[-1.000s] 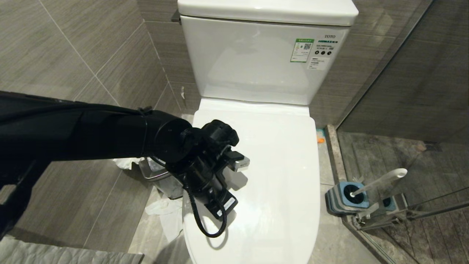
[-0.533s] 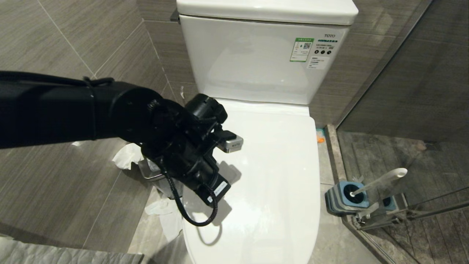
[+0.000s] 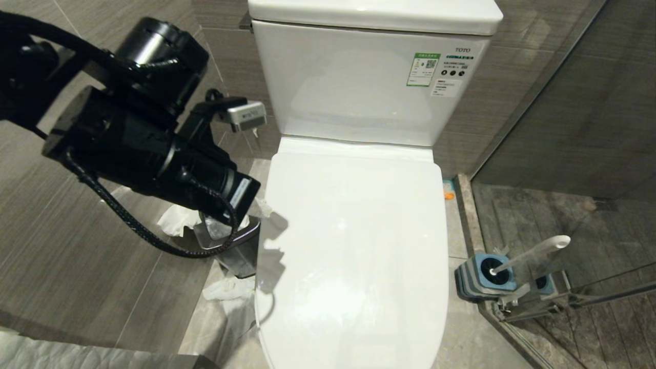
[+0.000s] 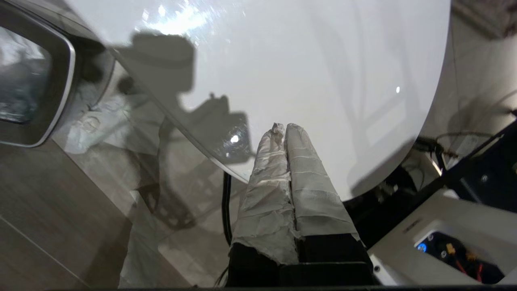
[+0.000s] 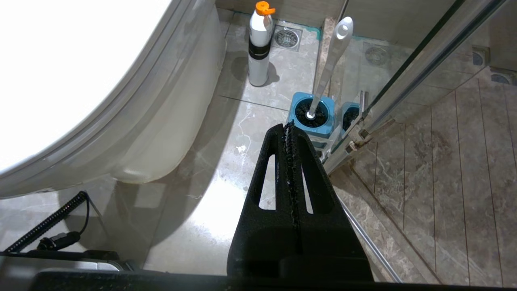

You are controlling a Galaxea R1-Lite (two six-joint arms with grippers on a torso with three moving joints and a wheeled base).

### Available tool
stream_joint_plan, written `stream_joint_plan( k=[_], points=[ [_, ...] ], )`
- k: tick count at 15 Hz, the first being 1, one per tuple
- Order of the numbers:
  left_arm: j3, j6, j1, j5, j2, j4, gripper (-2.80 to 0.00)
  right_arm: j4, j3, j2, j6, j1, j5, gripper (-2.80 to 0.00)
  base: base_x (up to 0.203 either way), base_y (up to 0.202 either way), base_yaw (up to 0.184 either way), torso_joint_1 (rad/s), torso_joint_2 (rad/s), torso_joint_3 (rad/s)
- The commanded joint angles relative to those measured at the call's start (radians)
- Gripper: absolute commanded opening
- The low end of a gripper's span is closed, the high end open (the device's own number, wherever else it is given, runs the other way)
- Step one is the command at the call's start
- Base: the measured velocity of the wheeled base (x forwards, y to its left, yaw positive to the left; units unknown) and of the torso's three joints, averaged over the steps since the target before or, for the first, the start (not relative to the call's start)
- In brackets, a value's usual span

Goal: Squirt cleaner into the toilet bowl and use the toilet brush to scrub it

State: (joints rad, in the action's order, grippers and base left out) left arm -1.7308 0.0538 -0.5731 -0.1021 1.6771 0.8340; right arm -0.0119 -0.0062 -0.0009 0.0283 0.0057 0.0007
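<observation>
The toilet is sitting mid-frame with its lid down. The left hand, closed and empty, is hanging at the upper left, beside the lid's left edge. The brush is standing lower right, handle leaning right; the cleaner is farther from the closed, empty right hand.

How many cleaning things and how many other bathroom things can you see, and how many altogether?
Cleaner bottles: 1, the cleaner
Brushes: 1, the toilet brush
Brush holders: 1, the blue holder
Toilets: 1, the toilet bowl, lid down
Steel bins: 1, the steel bin
Total: 5
</observation>
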Motion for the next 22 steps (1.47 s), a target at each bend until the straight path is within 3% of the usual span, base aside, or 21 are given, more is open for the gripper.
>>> stream_joint_plan(
  k=[1,3,6,9,11,13,14,16,22],
  points=[
    [-0.086,-0.012,0.020,0.014,-0.067,-0.006,-2.80,0.000,0.000,0.001,0.001,0.000,-0.001,-2.80,0.000,0.000,0.000,0.000,0.00,0.000],
    [-0.158,-0.015,0.030,0.093,-0.114,-0.073,-2.80,0.000,0.000,0.001,0.001,0.000,0.000,-2.80,0.000,0.000,0.000,0.000,0.00,0.000],
    [-0.170,-0.008,0.042,0.188,-0.239,-0.223,-2.80,0.000,0.000,0.001,0.001,0.000,0.001,-2.80,0.000,0.000,0.000,0.000,0.00,0.000],
    [-0.153,0.002,0.116,0.221,-0.437,-0.259,-2.80,0.000,0.000,0.001,0.001,0.000,0.001,-2.80,0.000,0.000,0.000,0.000,0.00,0.000],
    [-0.119,0.017,0.263,0.198,-0.578,-0.265,-2.80,0.000,0.000,0.001,0.001,0.000,0.001,-2.80,0.000,0.000,0.000,0.000,0.00,0.000],
    [-0.087,0.023,0.445,0.108,-0.714,-0.267,-2.80,0.000,0.000,0.001,0.001,0.000,-0.001,-2.80,0.000,0.000,0.000,0.000,0.00,0.000],
    [-0.058,0.022,0.503,0.071,-0.794,-0.268,-2.80,0.000,0.000,0.001,0.001,0.000,-0.001,-2.80,0.000,0.000,0.000,0.000,0.00,0.000],
    [0.053,0.018,0.549,0.042,-0.952,-0.270,-2.80,0.000,0.000,0.001,0.001,0.000,0.001,-2.80,0.000,0.000,0.000,0.000,0.00,0.000],
    [0.525,0.022,0.560,0.107,-1.398,-0.272,-2.80,0.000,0.000,0.001,0.001,0.000,0.000,-2.80,0.000,0.000,0.000,0.000,0.00,0.000]
  ],
)
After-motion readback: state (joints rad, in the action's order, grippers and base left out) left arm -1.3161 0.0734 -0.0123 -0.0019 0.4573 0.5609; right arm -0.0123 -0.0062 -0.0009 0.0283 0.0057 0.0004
